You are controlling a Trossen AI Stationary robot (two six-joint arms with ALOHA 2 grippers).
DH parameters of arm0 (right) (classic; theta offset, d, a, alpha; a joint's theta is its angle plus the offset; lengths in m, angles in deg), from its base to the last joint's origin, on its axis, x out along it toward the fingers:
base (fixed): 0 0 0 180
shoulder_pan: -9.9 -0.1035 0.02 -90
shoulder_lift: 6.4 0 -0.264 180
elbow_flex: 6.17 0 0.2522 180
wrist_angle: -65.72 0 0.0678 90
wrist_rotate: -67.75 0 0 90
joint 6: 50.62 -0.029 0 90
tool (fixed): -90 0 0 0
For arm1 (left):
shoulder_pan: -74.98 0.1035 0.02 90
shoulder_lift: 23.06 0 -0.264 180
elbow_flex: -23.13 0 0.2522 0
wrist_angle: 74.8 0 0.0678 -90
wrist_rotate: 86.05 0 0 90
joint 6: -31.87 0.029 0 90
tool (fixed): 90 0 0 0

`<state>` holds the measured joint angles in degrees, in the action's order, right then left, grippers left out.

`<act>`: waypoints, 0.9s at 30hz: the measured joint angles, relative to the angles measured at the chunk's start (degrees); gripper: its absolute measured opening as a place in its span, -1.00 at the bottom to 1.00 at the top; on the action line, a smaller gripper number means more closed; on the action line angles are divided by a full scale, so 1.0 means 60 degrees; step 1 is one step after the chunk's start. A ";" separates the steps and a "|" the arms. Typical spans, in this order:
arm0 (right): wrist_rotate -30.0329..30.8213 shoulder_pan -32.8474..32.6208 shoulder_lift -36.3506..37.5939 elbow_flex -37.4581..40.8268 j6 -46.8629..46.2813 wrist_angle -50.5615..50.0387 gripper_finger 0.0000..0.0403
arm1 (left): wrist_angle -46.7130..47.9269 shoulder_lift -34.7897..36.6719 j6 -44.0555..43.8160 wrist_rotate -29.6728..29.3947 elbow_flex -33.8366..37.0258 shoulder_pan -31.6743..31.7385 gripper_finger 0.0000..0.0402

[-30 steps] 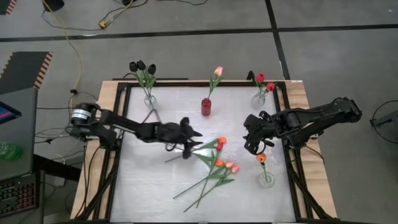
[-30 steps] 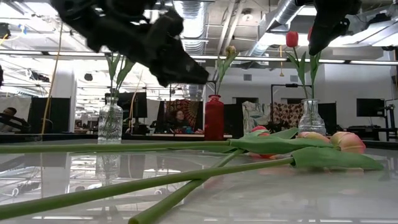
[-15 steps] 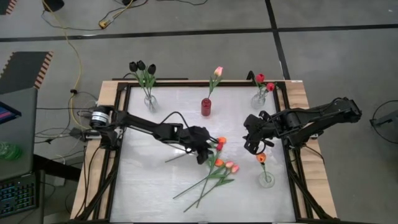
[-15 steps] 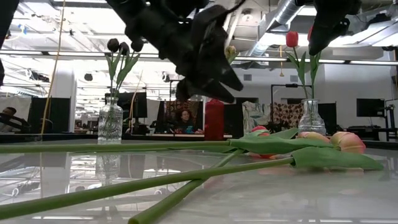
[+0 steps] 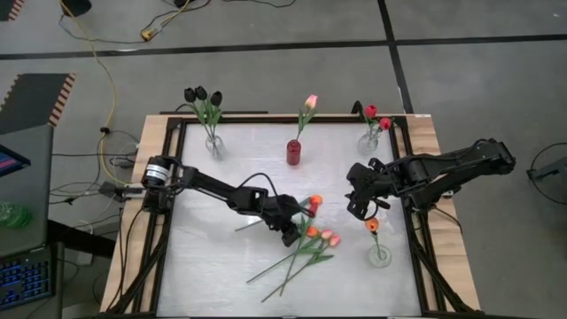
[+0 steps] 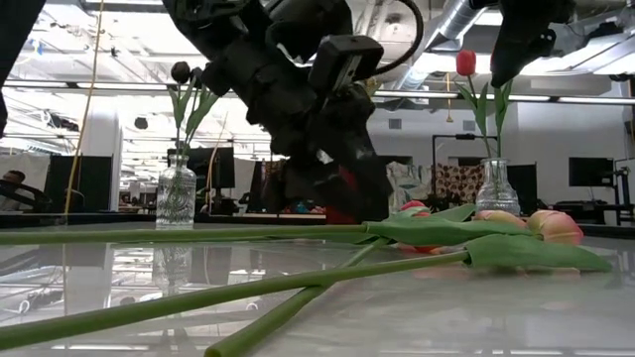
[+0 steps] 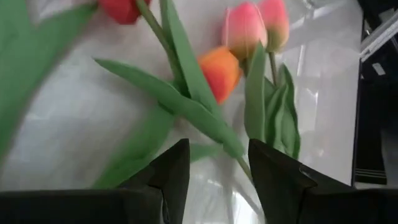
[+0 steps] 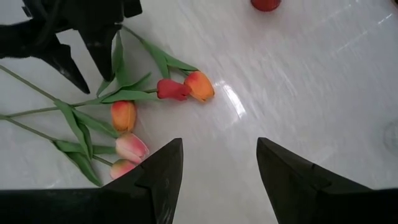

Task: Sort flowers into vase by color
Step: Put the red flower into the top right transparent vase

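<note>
White desk [image 5: 213, 257] holds a loose pile of flowers [image 5: 306, 239] near its middle. Left gripper [image 5: 292, 232] hangs just over their stems, fingers [image 7: 171, 171] spread apart and holding nothing. Farther right, right gripper [image 5: 359, 206] hovers with fingers [image 8: 163, 168] wide, empty.

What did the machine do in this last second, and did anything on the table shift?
The left pincer swept rightward across the table and came down over the loose flowers, its jaws open above a stem; nothing is gripped yet. The right pincer stayed put, open and empty. The loose flowers and the vases with their flowers did not shift.
</note>
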<state>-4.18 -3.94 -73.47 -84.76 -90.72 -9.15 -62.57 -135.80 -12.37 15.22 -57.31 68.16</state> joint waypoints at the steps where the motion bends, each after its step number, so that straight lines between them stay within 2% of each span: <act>1: 0.0000 0.0000 0.0000 0.0000 0.0000 0.0003 0.15 | -0.0028 0.0003 0.0002 -0.0056 -0.0002 -0.0049 -0.25; 4: 0.0000 0.0000 0.0000 0.0000 0.0000 0.0005 0.15 | -0.0098 0.0003 -0.0001 -0.0456 0.0000 -0.0175 -0.25; 10: 0.0000 0.0000 0.0000 0.0000 0.0000 0.0000 0.15 | -0.0408 -0.0118 -0.0502 -0.0637 -0.0003 -0.0313 -0.25; 19: 0.0004 -0.0004 0.0000 0.0000 0.0000 -0.0006 0.15 | -0.1106 -0.0870 -0.1515 -0.0241 -0.0022 -0.0458 -0.25; 27: 0.0004 -0.0007 0.0000 0.0000 0.0001 -0.0013 0.15 | -0.1198 -0.0886 -0.1709 -0.0181 -0.0018 -0.0363 -0.25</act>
<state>-4.16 -3.99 -73.47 -84.76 -90.72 -9.23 -69.76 -141.12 -22.63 14.13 -57.42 65.99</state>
